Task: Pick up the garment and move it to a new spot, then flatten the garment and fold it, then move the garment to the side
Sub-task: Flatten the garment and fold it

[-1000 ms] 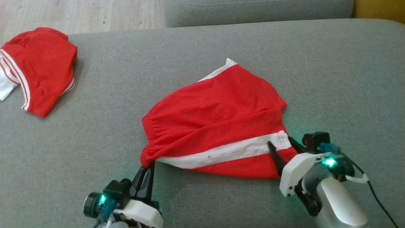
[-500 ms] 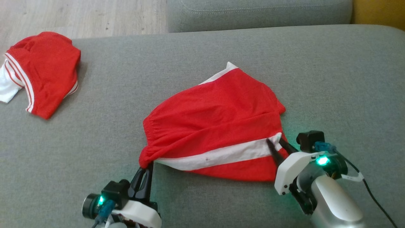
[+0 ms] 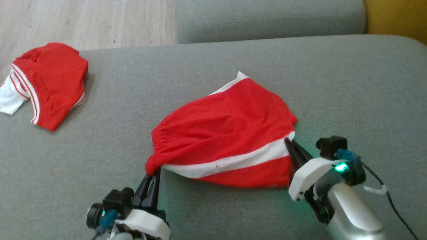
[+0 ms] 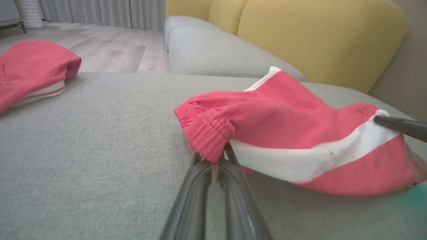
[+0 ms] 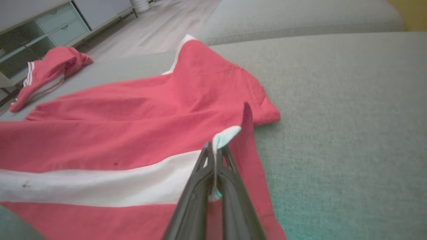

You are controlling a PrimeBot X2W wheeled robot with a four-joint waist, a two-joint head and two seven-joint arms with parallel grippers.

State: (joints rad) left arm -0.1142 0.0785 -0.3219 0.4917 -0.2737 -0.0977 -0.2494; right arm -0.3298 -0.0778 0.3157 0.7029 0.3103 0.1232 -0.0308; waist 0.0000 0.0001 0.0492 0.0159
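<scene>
Garment [image 3: 227, 130]: red shorts with a white stripe, spread mid-cushion on the grey sofa seat [image 3: 350, 86], with the near edge strung between both grippers!
Left gripper [image 3: 153, 171]: fingers squeezed together on the bunched elastic waistband corner, a firm pinch.
Right gripper [image 3: 288, 142]: clamped on the hem, right at the white stripe's end; a bit of cloth pokes out between the fingers.
Far left: a second garment [image 3: 53, 83], red and white, lies crumpled at the cushion's edge, well apart.
Beyond: pale wooden floor [image 3: 83, 23].

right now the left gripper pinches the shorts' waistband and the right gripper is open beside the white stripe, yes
No, the right gripper is shut on the shorts at the white stripe; the right wrist view shows it. The rest holds.
</scene>
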